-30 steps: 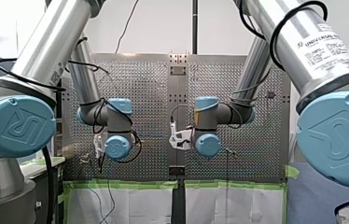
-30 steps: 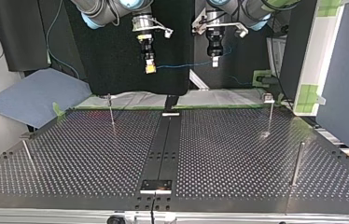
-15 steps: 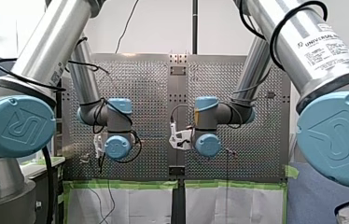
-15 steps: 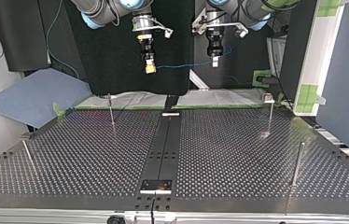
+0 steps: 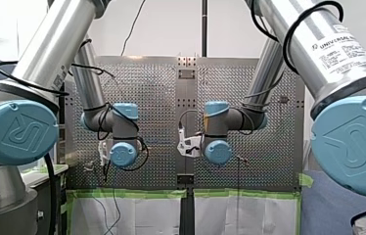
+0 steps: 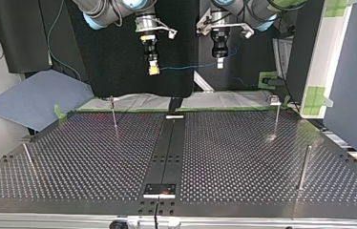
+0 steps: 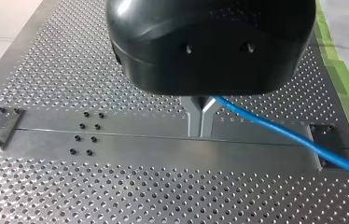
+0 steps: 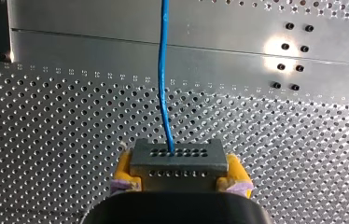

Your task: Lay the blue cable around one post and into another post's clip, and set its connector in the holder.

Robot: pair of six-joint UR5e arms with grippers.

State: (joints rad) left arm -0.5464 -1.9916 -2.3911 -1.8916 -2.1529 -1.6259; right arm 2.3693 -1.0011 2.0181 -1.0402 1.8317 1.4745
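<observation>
Perforated table (image 6: 95, 162), dark centre strip (image 6: 167, 152); four thin posts (image 6: 303, 167) upright, well apart

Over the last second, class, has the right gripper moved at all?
No. In the top view my right gripper keeps the same offset from the thin post.

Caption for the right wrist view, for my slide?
My right gripper, yellow pads shut on the grey connector, blue cable running ahead over the perforated table.

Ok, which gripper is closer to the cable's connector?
Right. My right gripper holds the connector between its fingers; my left gripper pinches the cable further along, apart from the connector.
</observation>
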